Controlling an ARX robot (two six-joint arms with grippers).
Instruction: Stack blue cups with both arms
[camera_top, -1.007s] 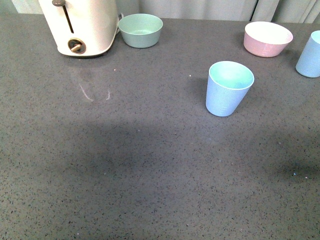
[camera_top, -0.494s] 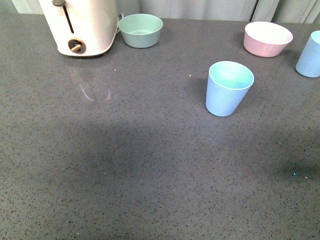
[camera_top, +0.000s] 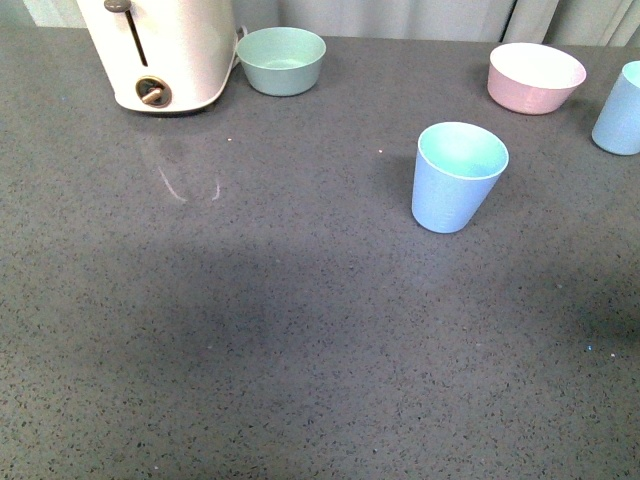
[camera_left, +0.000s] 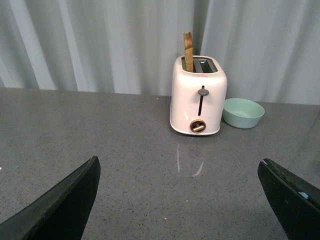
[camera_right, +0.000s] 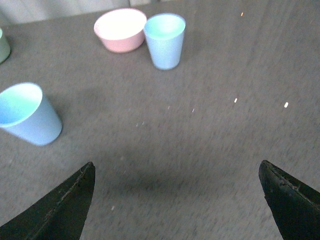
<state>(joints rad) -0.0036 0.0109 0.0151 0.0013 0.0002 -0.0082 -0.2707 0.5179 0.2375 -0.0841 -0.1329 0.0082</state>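
One blue cup (camera_top: 456, 177) stands upright right of the middle of the grey counter; it also shows in the right wrist view (camera_right: 28, 114). The second blue cup (camera_top: 621, 110) stands at the right edge, cut off by the frame; in the right wrist view (camera_right: 165, 41) it stands upright right beside the pink bowl. Neither arm shows in the front view. My left gripper (camera_left: 180, 167) is open and empty above bare counter, facing the toaster. My right gripper (camera_right: 177, 172) is open and empty above bare counter, well short of both cups.
A white toaster (camera_top: 165, 50) with a slice in it (camera_left: 188, 51) stands at the back left. A sage-green bowl (camera_top: 281, 60) sits beside it. A pink bowl (camera_top: 535, 77) sits at the back right. Curtains hang behind the counter.
The cups and bowls have not moved. The dark shadow on the counter at the right edge has shifted slightly.
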